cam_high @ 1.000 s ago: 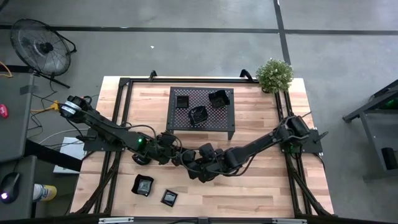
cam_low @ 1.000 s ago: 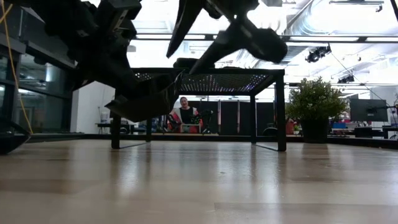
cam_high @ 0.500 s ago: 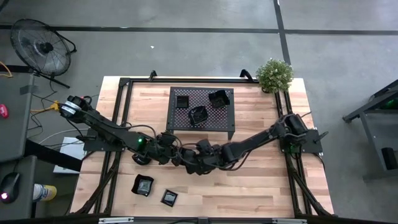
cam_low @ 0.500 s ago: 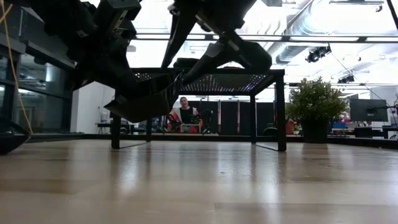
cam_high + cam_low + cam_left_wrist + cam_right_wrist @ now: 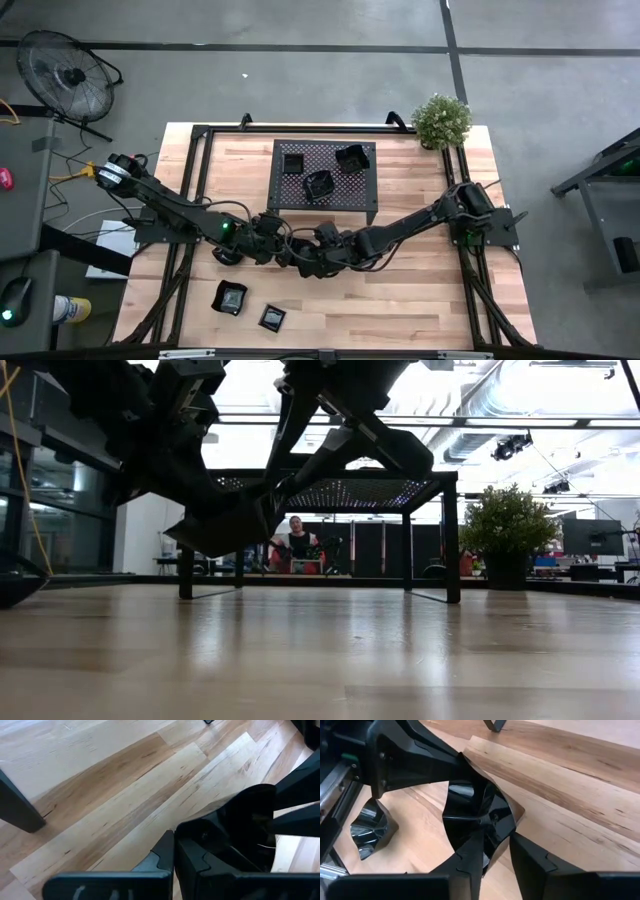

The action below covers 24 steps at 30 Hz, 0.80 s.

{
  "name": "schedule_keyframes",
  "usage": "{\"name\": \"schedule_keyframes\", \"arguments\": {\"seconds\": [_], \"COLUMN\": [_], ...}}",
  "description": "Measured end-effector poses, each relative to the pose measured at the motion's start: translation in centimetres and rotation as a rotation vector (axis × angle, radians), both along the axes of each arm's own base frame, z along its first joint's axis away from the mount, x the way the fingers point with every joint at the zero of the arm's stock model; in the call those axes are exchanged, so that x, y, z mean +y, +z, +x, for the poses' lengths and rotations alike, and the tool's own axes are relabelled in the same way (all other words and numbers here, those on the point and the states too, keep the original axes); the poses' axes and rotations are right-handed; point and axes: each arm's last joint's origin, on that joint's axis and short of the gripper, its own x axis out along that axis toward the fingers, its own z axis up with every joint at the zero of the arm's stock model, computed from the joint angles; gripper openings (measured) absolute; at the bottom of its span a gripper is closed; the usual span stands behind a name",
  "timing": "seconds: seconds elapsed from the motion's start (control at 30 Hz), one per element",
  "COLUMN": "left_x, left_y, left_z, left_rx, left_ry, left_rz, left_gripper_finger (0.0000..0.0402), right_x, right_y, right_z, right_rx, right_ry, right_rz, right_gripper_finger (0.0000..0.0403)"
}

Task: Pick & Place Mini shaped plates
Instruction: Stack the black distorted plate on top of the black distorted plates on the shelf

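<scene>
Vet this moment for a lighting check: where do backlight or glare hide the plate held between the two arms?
Low view: the ceiling lights backlight the arms, so the plate is only a silhouette. Right wrist view: even light, white glints on its glossy facets. High view: evenly lit, yet it is lost among the dark arms.

You will find no readable text, label, brand, number or sign anywhere in these views, neither on the table nor in the room behind.

Both arms [image 5: 300, 252] meet mid-table, blocking passage there; mesh rack [image 5: 324, 180] obstructs the far centre; two plates [image 5: 231, 297] occupy the near left; near right boards [image 5: 420, 300] unobstructed
</scene>
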Motion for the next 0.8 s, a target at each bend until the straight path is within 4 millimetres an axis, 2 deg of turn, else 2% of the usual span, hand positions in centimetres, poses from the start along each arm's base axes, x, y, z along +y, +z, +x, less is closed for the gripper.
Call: {"name": "schedule_keyframes", "arguments": {"seconds": [0.43, 0.67, 0.8], "left_x": [-0.02, -0.04, -0.18], "left_y": [0.0, 0.0, 0.19], "left_z": [0.0, 0.02, 0.23], "left_rx": [0.005, 0.005, -0.008], "left_ry": [-0.017, -0.024, -0.084], "left_rz": [0.008, 0.009, 0.036], "left_gripper_finger": [0.0001, 0.0004, 0.0035], "right_x": [-0.06, -0.04, 0.03], "right_y": [-0.15, -0.15, -0.17], "right_z": [-0.19, -0.18, -0.2], "right_rx": [0.029, 0.032, 0.039], "right_ry": [0.015, 0.027, 0.048], "right_rz": [-0.018, -0.013, -0.012], "right_gripper_finger": [0.0005, 0.0002, 0.0002]}}
